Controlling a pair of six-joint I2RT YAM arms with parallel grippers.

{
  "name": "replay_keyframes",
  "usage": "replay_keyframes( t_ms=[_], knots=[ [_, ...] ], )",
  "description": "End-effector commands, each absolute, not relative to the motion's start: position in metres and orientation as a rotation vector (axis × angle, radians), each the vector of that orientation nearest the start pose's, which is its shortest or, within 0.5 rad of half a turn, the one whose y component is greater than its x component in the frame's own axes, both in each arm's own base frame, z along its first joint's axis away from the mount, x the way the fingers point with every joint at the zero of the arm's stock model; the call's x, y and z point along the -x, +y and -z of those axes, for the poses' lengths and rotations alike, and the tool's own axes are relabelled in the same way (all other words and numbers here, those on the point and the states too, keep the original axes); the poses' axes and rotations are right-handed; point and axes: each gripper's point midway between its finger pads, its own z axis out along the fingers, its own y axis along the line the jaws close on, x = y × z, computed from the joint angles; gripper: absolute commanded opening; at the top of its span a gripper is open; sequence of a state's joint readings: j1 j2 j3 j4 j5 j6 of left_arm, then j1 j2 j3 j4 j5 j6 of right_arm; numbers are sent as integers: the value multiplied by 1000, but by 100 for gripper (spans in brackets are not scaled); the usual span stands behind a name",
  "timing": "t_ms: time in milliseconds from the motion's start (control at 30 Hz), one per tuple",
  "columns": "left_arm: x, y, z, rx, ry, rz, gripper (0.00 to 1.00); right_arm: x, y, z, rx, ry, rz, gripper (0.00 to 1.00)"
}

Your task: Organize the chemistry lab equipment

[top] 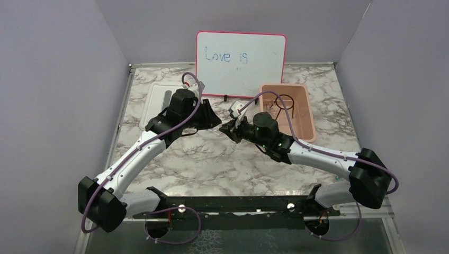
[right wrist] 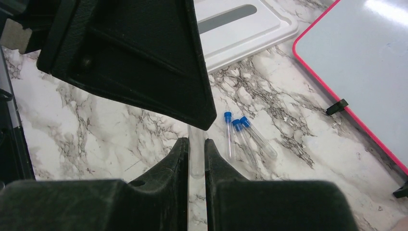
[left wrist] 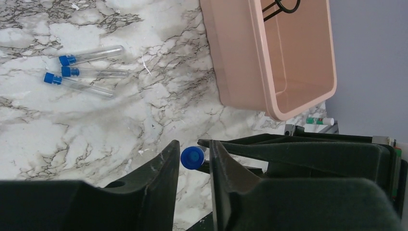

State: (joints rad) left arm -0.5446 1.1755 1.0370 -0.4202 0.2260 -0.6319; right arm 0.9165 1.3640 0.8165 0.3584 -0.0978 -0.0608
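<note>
**Desk:** What has the right gripper (right wrist: 196, 140) got?

**Me:** Its jaws are clamped on the glass body of a clear tube (right wrist: 196, 155), one finger on each side. My right wrist camera sees the tube from the side, with the marble table (right wrist: 120, 139) behind it.

**Desk:** And the left?

**Me:** The left gripper (left wrist: 193, 144) meets the right one nose to nose near the middle of the table. In my left wrist view the tube's blue cap (left wrist: 192, 157) sits between the two fingers (left wrist: 163, 173). They stand narrow, just beside the cap on either side. I cannot tell whether they are pressing on it or stop just short.

**Desk:** Where is the rest of the equipment?

**Me:** Three more capped tubes (left wrist: 96, 73) lie side by side on the marble with their caps all at the same end, well apart from both grippers. The black wire ring (top: 286, 96) is inside the pink tub (left wrist: 240, 57), which sits at the back right of the table.

**Desk:** Anything else?

**Me:** The whiteboard (top: 241, 63) stands upright at the back with "Love is" written on it. The white lid (top: 157, 98) lies flat at the back left, partly behind my left arm. A small white and green item (left wrist: 320, 121) lies past the tub's corner, and it is too small for me to name.
</note>
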Motion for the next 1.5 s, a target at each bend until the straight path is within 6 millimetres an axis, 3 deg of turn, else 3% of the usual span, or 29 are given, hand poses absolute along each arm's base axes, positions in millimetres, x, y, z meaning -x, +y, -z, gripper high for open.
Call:
replay_keyframes(
  t_ms=[0,167,300,400,533,667,800,1167,1467],
  knots=[
    [-270,-238,-233,-47,2252,921,27,-262,363,-218,896,1523,-686,11],
    [-274,-235,-233,-50,2243,892,16,-263,364,-219,897,1524,-689,12],
    [-278,-230,-234,-31,2231,854,14,-264,364,-218,871,1542,-695,21],
    [-282,-220,-233,-15,2221,788,12,-266,363,-217,844,1567,-696,36],
    [-294,-176,-222,56,2222,494,12,-270,355,-212,762,1634,-680,48],
    [-301,-107,-209,184,2190,79,12,-263,348,-204,707,1692,-715,49],
    [-306,-69,-197,310,2148,-100,12,-248,346,-190,689,1730,-803,49],
    [-338,-44,-159,536,2069,-113,12,-216,338,-182,655,1771,-962,48],
    [-343,-41,-119,568,2092,-134,12,-208,322,-183,615,1776,-968,48]
  ],
)
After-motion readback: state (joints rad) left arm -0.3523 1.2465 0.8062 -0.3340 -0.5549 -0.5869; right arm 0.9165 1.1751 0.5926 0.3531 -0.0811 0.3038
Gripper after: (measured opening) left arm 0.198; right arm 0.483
